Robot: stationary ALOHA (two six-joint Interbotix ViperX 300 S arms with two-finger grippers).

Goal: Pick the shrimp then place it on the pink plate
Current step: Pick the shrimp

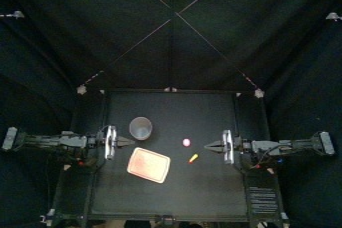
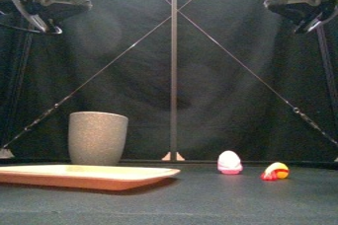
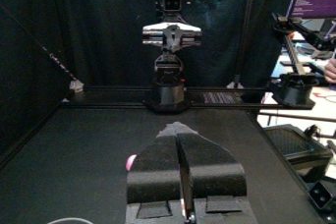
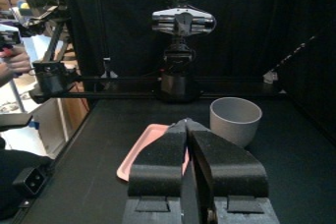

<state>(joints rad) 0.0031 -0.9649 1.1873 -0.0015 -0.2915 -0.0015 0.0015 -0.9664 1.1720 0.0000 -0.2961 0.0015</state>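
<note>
From above, the shrimp [image 1: 193, 158] lies on the bare table [image 1: 201, 197] near its middle, not on the pink plate [image 1: 150, 164]. The plate lies flat just to the shrimp's left, apart from it, on the side toward the table's left edge. A grey cup [image 1: 140, 126] stands behind the plate, nearer the back edge. A small pink and white toy [image 1: 186, 142] sits just behind the shrimp. The left gripper [image 1: 107, 142] is at the left edge and the right gripper [image 1: 225, 144] is toward the right edge. They point at each other across the table.

From the front, the plate [image 2: 79, 176] lies low at the front left with the cup [image 2: 98, 137] upright behind it. The pink and white toy [image 2: 230, 162] and the shrimp [image 2: 276, 171] sit apart to the right, with the shrimp nearer the right edge. Both arms hang high in the upper corners, well clear of everything on the table.

In the left wrist view, the left gripper [image 3: 178, 132] has its two fingers pressed together with nothing between them.

In the right wrist view, the right gripper [image 4: 188, 124] is likewise closed and empty. Beyond it are the plate [image 4: 137, 155] and the cup [image 4: 237, 120].
</note>
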